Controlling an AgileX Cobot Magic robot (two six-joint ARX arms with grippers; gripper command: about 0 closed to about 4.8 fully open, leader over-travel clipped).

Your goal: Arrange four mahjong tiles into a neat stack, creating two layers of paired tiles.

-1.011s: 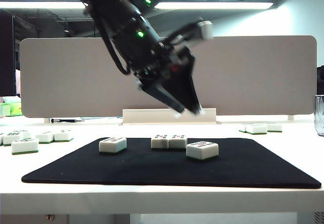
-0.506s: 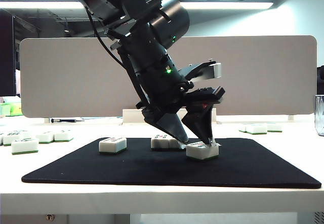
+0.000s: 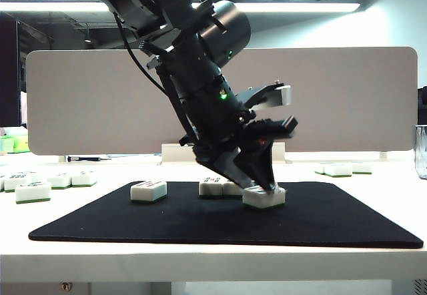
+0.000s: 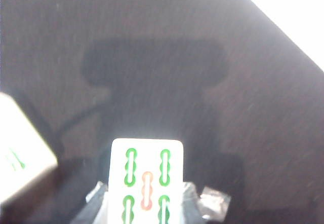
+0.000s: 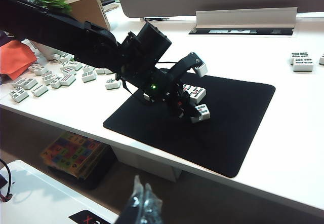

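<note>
Dropped left hand (image 3: 257, 189) | tile (image 4: 147, 181) between fingers — right hand (image 5: 142, 203) apart

We can read no words, brand names or numerals anywhere. The one clear sign is on the mahjong tile (image 4: 147, 181) in the left wrist view: four green bamboo sticks around one red stick, on its white face. Marks on the other tiles (image 3: 218, 187) and on the colourful box (image 5: 73, 152) under the table are too small for us to read.
</note>
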